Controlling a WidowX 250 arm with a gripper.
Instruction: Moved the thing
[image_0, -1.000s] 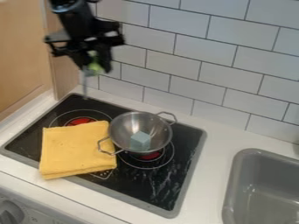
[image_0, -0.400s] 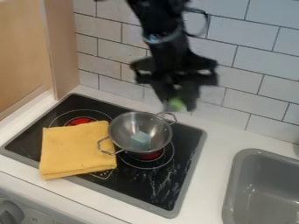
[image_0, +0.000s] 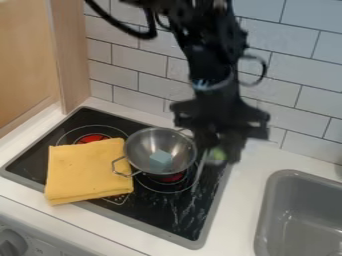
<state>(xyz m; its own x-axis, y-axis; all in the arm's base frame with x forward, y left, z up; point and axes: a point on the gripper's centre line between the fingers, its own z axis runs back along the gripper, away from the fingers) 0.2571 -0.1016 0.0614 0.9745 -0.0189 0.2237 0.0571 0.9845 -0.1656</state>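
Note:
My black gripper (image_0: 219, 153) hangs over the stove's right rear edge, just right of the metal pot. It is shut on a utensil with a green handle (image_0: 217, 155); a thin silvery part slants down and left from it, above the black glass. The fingers cover part of the handle. The pot (image_0: 148, 145), silver with two loop handles, rests on the stove, its far handle partly behind the gripper. Inside the pot lies a pale blue block (image_0: 160, 160).
A folded yellow cloth (image_0: 87, 170) covers the left front of the black stove top (image_0: 175, 212). The grey sink (image_0: 300, 220) is at the right. White wall tiles stand behind, with a wooden panel (image_0: 70, 55) at the left.
From the upper left, the gripper has moved right and down, carrying the green-handled utensil past the pot. Pot, block and cloth have stayed where they were.

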